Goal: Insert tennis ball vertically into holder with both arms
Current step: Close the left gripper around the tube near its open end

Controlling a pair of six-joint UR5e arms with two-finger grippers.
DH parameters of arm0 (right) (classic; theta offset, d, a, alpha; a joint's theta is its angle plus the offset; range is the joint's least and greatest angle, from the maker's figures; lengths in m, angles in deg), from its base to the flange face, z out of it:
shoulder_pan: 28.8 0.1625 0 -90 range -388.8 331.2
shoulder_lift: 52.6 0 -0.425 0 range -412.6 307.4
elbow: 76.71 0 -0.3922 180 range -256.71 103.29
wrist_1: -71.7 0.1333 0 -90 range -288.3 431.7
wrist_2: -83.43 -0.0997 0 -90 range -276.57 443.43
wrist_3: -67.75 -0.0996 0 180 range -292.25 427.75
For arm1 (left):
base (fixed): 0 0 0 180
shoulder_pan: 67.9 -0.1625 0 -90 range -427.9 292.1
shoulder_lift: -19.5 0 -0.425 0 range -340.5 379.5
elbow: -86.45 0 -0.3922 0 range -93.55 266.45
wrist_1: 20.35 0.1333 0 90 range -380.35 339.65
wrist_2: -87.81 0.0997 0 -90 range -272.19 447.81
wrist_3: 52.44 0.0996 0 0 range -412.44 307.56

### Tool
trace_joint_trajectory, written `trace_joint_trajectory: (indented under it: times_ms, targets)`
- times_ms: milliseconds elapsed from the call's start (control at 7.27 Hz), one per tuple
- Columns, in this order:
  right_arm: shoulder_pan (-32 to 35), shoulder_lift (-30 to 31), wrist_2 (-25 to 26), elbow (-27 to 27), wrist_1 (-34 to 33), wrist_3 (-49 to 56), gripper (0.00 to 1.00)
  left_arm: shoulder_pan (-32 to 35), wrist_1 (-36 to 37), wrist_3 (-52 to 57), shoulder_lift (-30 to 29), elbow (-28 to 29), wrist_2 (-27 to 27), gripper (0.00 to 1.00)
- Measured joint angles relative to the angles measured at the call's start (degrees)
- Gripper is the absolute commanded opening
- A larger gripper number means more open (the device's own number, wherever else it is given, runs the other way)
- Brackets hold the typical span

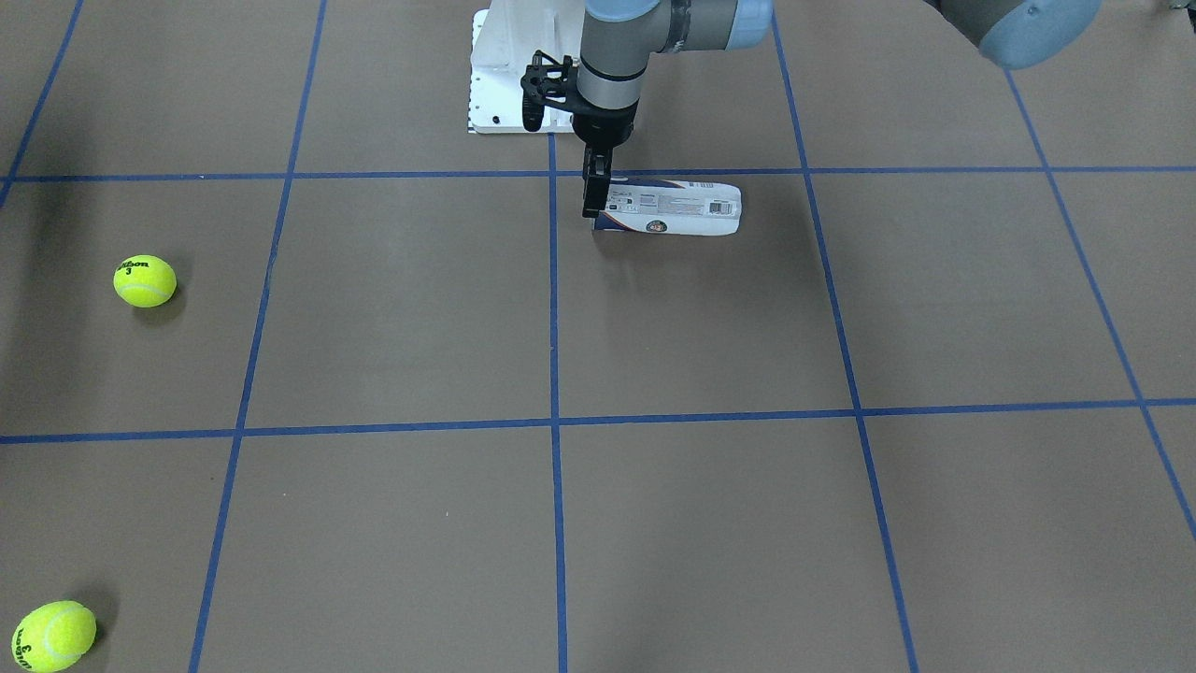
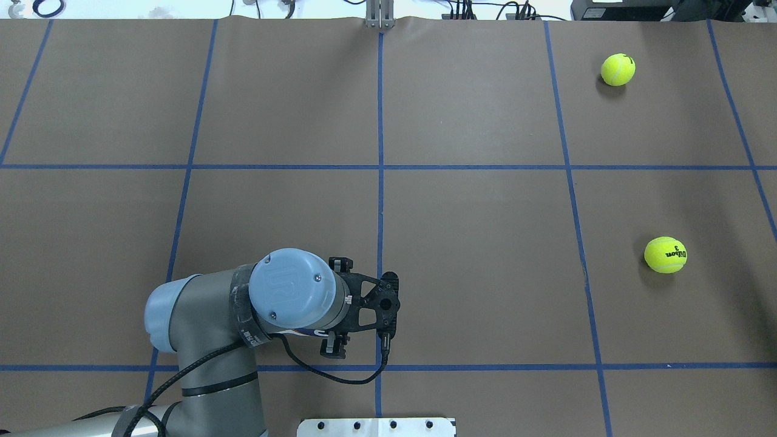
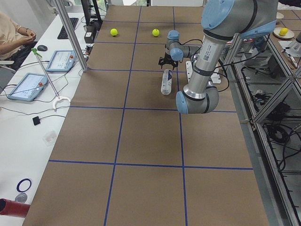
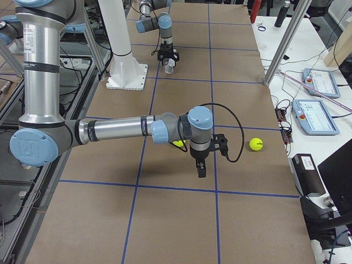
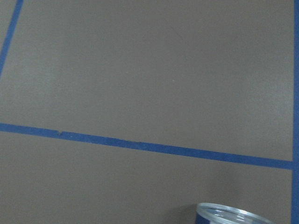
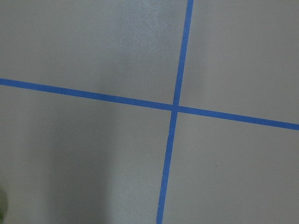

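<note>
Your left claw (image 1: 594, 201) points straight down just above the middle of the front-facing view, its fingers wide open over the left-hand end of the holder (image 1: 677, 207). It hangs over the rim there. The left wrist view catches only a sliver of that clear rim (image 5: 233, 212) at its bottom edge.

The holder lies on its side, its length running to the right of the claw just under a blue tape line (image 1: 841, 171). You cannot tell whether it rests on the desk (image 1: 710, 318) or hangs just off it. In the overhead view the wrist covers it almost entirely.

Your right claw (image 4: 201, 169) shows only in the right-side view, near the middle of the frame, pointing down over the desk. From there you cannot tell how far open it is. Its wrist camera sees only a crossing of tape.

Further out, one ball (image 1: 145, 280) sits at the left edge of the front-facing view and a second ball (image 1: 53, 636) in the lower left corner — both well apart from the holder. The white base (image 1: 495, 84) stands at top centre, just behind the left claw.
</note>
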Motion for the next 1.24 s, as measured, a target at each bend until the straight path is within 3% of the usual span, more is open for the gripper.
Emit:
trace_joint_trajectory:
  times_ms: [688,1238]
  targets:
    - [0.0,-0.2,0.0,0.0,0.0,0.0,0.99,-0.2,-0.4,0.0,-0.2,3.3,0.1,0.98]
    - [0.0,-0.2,0.0,0.0,0.0,0.0,0.99,-0.7,-0.7,-0.4,-0.5,5.8,0.2,0.93]
